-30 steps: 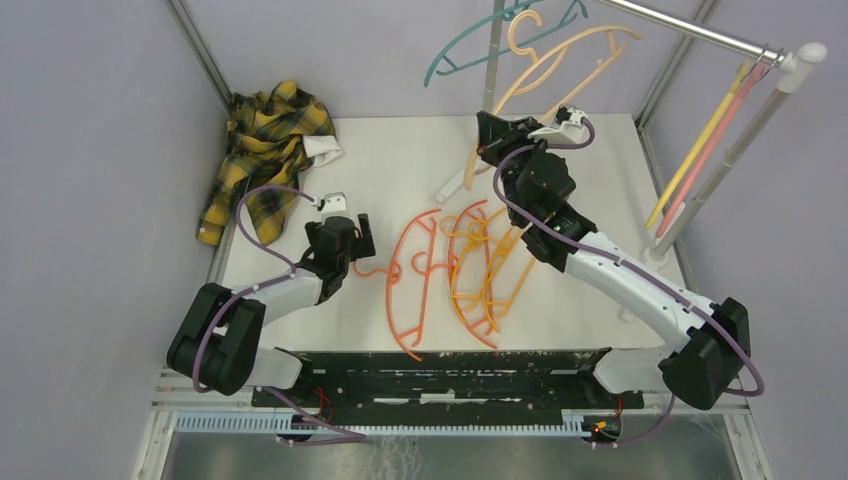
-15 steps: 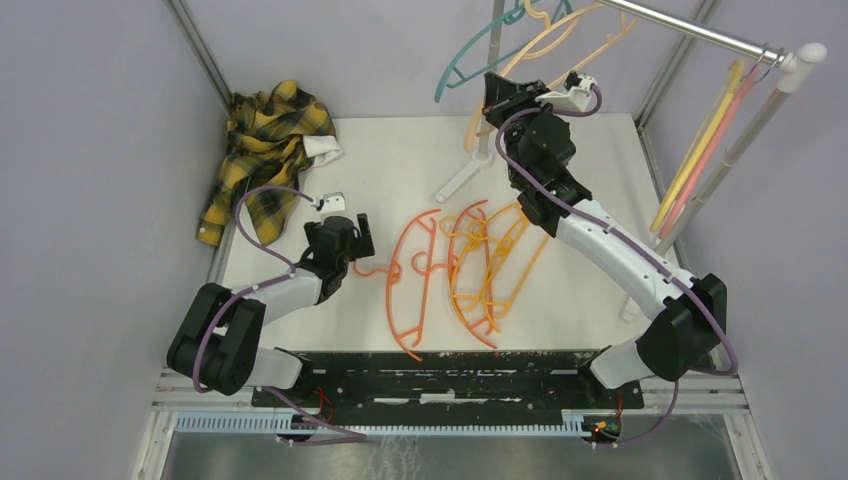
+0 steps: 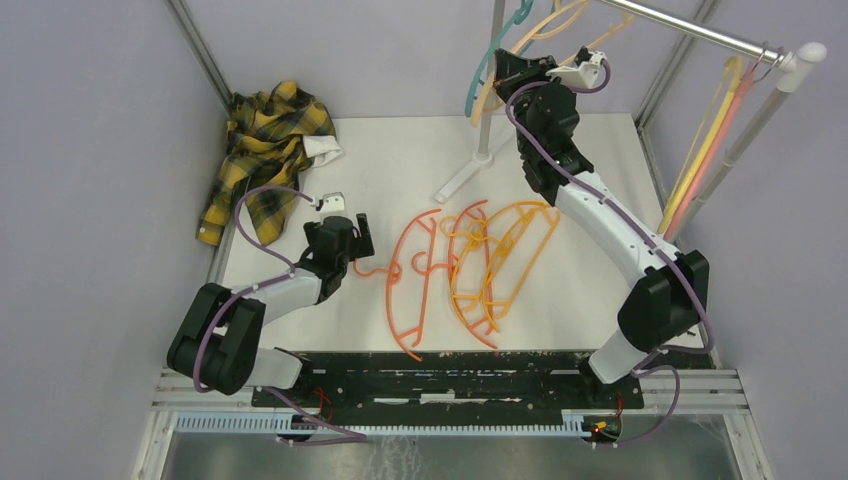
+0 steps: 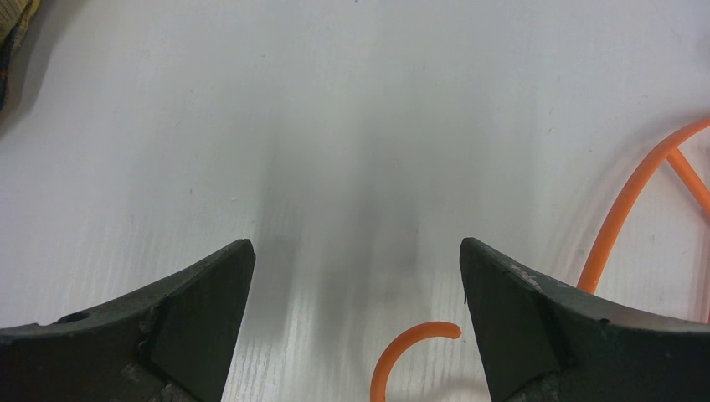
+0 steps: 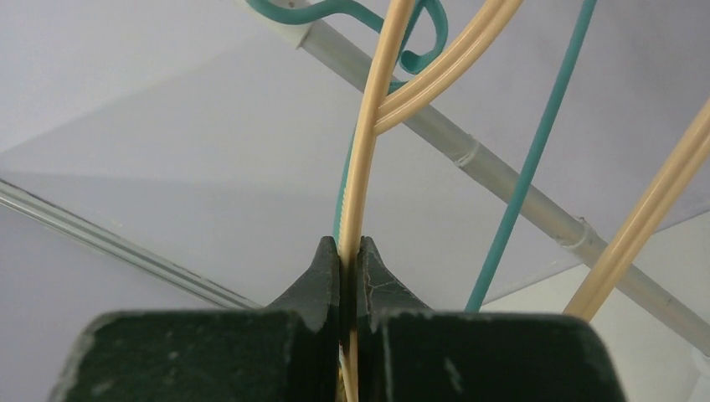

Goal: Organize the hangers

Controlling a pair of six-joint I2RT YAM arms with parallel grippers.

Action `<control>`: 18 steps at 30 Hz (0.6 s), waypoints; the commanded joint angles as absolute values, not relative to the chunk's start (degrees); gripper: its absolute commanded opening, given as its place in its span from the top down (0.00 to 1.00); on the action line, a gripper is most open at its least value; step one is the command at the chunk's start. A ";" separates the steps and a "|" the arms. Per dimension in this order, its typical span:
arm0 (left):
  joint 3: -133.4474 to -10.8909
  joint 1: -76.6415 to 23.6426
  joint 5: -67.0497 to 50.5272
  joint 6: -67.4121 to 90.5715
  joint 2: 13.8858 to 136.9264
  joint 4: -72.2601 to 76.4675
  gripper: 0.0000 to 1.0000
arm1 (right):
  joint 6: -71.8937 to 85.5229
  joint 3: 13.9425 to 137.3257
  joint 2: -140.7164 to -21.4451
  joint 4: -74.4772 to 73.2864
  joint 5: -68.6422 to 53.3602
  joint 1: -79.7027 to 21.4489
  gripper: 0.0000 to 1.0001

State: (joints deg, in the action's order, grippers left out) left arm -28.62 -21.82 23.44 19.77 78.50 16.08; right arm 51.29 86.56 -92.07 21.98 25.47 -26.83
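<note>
The thin peach plastic hanger [image 5: 363, 167] nipped in the right pincer [image 5: 349, 248] looks smooth and faintly glossy, like the slim teal plastic hanger [image 5: 536, 142] just beside it; the pincer's fingers [image 5: 318, 280] are dark, matt and scuffed. Under the left pincer [image 4: 356, 251] the white table top [image 4: 335, 126] is matt and finely ribbed, and the thin orange plastic hanger hook [image 4: 431, 328] between its fingers is smooth.

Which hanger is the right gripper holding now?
The peach hanger, pinched in the right gripper; the teal hanger beside it hooks over the rail, and the orange hangers lie on the table.
</note>
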 commanded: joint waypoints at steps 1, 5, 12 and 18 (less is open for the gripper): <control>-28.85 -21.45 23.74 22.32 78.83 18.83 0.01 | 53.78 90.81 -94.42 19.51 22.61 -26.01 0.99; -28.85 -21.43 23.66 22.32 78.84 18.90 0.01 | 54.35 92.59 -96.11 17.55 21.90 -25.67 0.99; -29.10 -21.42 23.65 22.31 79.28 18.90 0.01 | 53.32 99.02 -100.45 10.83 19.03 -25.49 0.99; -29.07 -21.36 23.86 22.32 79.18 18.87 0.01 | 53.78 100.62 -102.79 8.27 17.20 -25.13 0.99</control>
